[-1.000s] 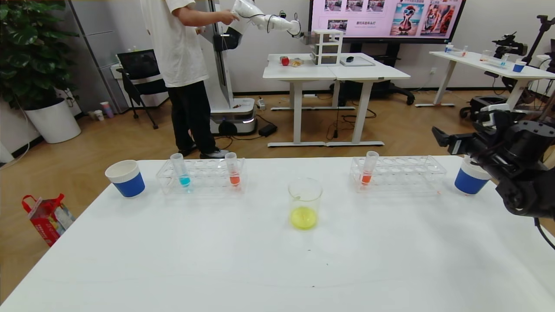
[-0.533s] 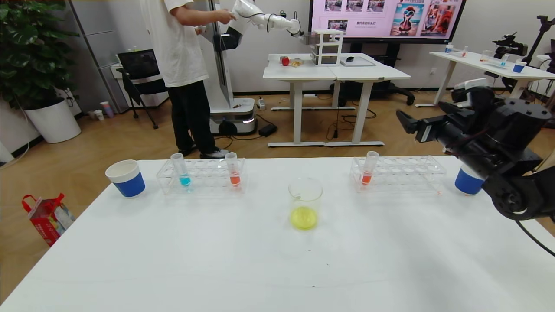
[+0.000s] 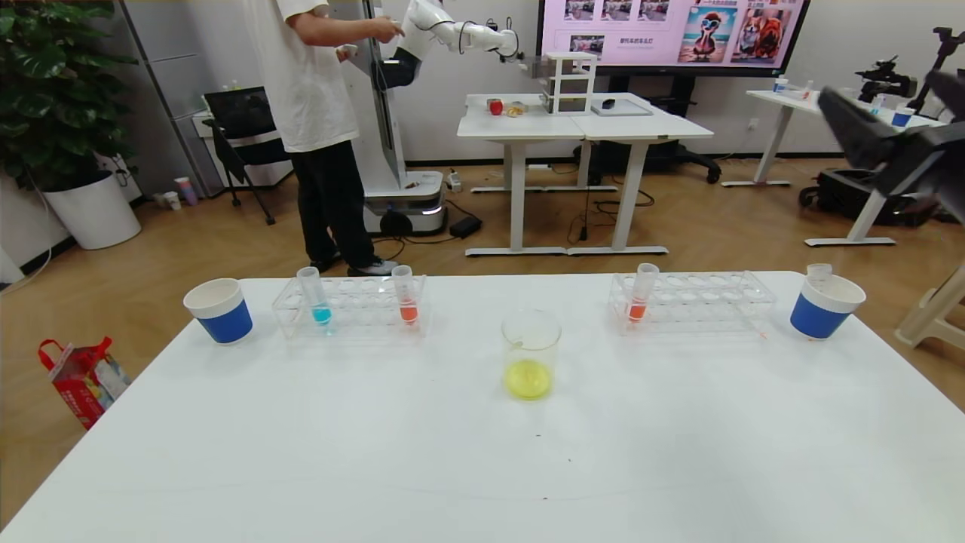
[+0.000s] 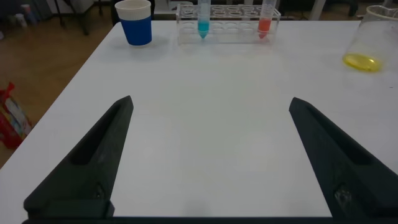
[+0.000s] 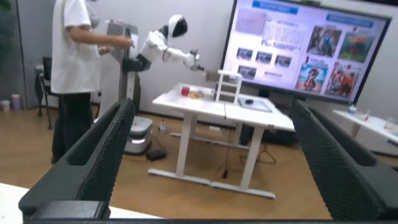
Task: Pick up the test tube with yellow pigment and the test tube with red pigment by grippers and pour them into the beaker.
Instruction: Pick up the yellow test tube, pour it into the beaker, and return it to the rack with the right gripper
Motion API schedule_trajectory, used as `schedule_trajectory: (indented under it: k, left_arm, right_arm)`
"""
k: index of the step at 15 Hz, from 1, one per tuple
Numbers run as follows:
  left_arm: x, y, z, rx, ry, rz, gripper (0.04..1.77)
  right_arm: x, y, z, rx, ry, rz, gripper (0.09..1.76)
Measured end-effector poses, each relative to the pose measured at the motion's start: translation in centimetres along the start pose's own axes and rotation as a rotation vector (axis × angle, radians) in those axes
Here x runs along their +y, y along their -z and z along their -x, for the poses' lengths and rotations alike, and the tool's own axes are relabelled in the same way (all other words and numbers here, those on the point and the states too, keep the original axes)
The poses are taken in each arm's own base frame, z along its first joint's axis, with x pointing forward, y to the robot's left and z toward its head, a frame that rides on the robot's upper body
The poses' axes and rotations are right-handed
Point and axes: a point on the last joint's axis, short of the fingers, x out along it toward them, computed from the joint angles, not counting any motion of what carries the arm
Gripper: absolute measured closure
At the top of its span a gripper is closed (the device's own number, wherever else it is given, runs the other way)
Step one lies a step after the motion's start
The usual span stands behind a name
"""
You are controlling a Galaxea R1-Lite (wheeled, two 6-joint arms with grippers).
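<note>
The right gripper (image 3: 897,143), jaws spread and empty, is rising from mid-right to upper right, uncovering the right paper cup (image 3: 825,305); the left gripper (image 4: 208,155) is gaping empty.

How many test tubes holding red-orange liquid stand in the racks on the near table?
2. One stands at the right end of the left rack, near the blue-liquid tube. The other stands at the left end of the right rack.

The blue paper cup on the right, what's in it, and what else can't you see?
- Blue paper cup, head view: a clear tube rim pokes out; the cup wall hides the rest.
- Right gripper, head view: blurred, cut off by the edge.
- Left gripper: seen only in its wrist view.
</note>
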Motion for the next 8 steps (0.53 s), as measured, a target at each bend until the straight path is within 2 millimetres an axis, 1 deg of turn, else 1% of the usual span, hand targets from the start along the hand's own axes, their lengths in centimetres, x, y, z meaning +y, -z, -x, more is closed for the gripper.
schedule_trajectory:
  k: [2,4,6,8]
  left_arm:
    - [0.0,0.0,0.0,0.000,0.000,0.000,0.06]
    - [0.0,0.0,0.0,0.000,0.000,0.000,0.06]
    - [0.0,0.0,0.0,0.000,0.000,0.000,0.06]
    - [0.0,0.0,0.0,0.000,0.000,0.000,0.06]
  right_arm:
    - [-0.2,-3.6,4.2,-0.070,0.004,0.023,0.11]
    - [-0.2,-6.3,8.9,-0.109,0.003,0.041,0.11]
    - [-0.2,-8.1,13.8,-0.113,-0.001,0.047,0.11]
    - [-0.1,-8.9,18.4,-0.105,-0.003,0.052,0.11]
